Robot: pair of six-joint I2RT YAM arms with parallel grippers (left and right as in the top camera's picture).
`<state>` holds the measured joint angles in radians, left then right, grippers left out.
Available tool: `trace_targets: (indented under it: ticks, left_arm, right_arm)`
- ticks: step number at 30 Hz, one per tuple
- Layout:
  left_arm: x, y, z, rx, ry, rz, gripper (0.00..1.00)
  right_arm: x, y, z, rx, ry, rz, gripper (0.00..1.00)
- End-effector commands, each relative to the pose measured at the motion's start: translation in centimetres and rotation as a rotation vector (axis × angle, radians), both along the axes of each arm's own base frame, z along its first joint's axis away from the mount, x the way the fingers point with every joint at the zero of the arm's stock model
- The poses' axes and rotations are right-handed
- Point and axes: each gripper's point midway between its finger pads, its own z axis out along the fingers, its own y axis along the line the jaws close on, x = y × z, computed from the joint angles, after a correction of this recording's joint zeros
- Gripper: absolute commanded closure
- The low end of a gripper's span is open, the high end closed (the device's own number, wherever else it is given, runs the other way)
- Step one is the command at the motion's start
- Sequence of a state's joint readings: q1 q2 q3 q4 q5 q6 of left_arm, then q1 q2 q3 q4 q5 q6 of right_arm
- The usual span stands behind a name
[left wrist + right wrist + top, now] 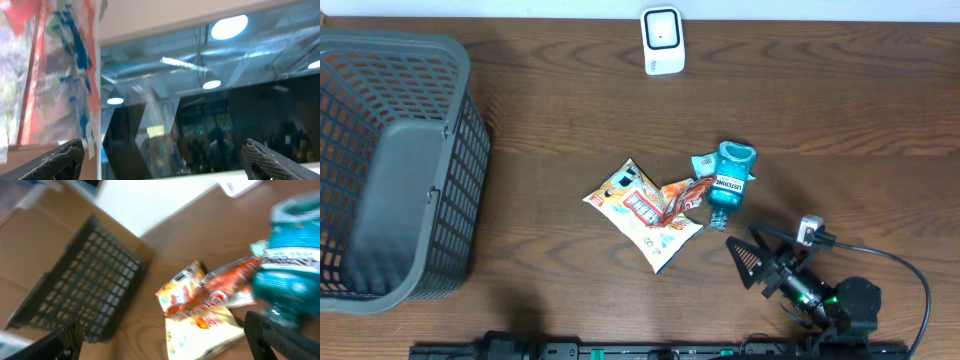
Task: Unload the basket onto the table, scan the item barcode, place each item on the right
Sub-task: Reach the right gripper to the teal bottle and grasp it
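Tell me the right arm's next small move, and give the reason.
Probably ease the right gripper forward and down over the teal bottle. Its jaws stand open and empty just short of the bottle's narrow end, the bottle lies nearest it, and the white scanner stands at the far side.

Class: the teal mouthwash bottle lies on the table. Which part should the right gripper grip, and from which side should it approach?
Probably the labelled middle of the mouthwash bottle, coming down from above with the open right gripper closing across its width. The bottle lies flat with its narrow end toward the gripper, and an orange packet crowds its left side, so a sideways approach looks awkward.
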<state>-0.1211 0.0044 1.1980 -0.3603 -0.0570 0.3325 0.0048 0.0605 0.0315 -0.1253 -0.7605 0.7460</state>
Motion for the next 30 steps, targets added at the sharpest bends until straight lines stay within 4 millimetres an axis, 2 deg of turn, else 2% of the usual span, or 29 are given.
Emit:
trace_targets:
  ticks: [1,2,4,7,8,9,10,12,13,18,21,23,25,28,30]
  left_arm:
    - [1.9,0.2,-1.1,-0.021,0.048,0.011,0.0]
    - [2.6,0.1,-1.5,-0.019,0.066,0.012,0.0]
    - [4.1,-0.1,-2.5,-0.014,0.107,0.012,0.0]
    - [7.6,-0.5,-5.0,-0.003,0.197,0.013,0.0]
    - [8.5,-0.6,-5.7,0.0,0.222,0.014,0.0]
    - [9.4,-0.7,-6.5,0.003,0.247,0.013,0.0]
    - [10.2,-0.8,-7.2,0.006,0.269,0.014,0.0]
    - [11.8,-1.0,-8.8,0.012,0.316,0.013,0.0]
    - [13.1,-1.2,-10.1,0.016,0.357,0.014,0.0]
    - [16.2,-1.5,-13.8,0.009,0.452,0.003,0.0]
    - [18.5,-2.4,-17.3,0.036,0.543,-0.026,0.0]
    - [19.5,-2.6,-18.9,0.043,0.582,-0.031,0.0]
    - [20.5,-2.8,-21.0,0.048,0.631,-0.03,0.0]
    - [21.2,-2.8,-22.3,0.051,0.66,-0.03,0.0]
    - [21.2,-2.8,-22.3,0.051,0.659,-0.03,0.0]
  right_arm:
    - [1.5,-3.7,-1.5,-0.192,0.097,-0.229,0.04]
    - [1.5,-4.9,-1.8,-0.262,0.136,-0.286,0.05]
    - [1.5,-6.2,-1.0,-0.341,0.17,-0.347,0.08]
    - [2.3,-7.3,2.0,-0.413,0.198,-0.406,0.09]
    - [2.7,-7.4,2.4,-0.428,0.212,-0.413,0.08]
    - [3.1,-7.6,2.5,-0.447,0.23,-0.424,0.08]
    - [3.6,-7.8,2.4,-0.478,0.254,-0.437,0.01]
    - [4.4,-8.4,1.6,-0.555,0.301,-0.466,0.01]
    - [5.2,-8.7,0.6,-0.631,0.347,-0.485,0.01]
    - [7.0,-6.4,-1.6,-0.861,0.417,-0.46,0.01]
    - [8.7,-3.5,-2.4,-1.091,0.403,-0.479,0.01]
    - [9.4,-1.9,-3.2,-1.18,0.41,-0.475,0.01]
    - [10.4,0.4,-5.0,-1.257,0.433,-0.424,0.01]
    - [11.2,1.8,-7.5,-1.33,0.49,-0.402,0.01]
    - [11.2,1.8,-8.6,-1.35,0.548,-0.425,0.02]
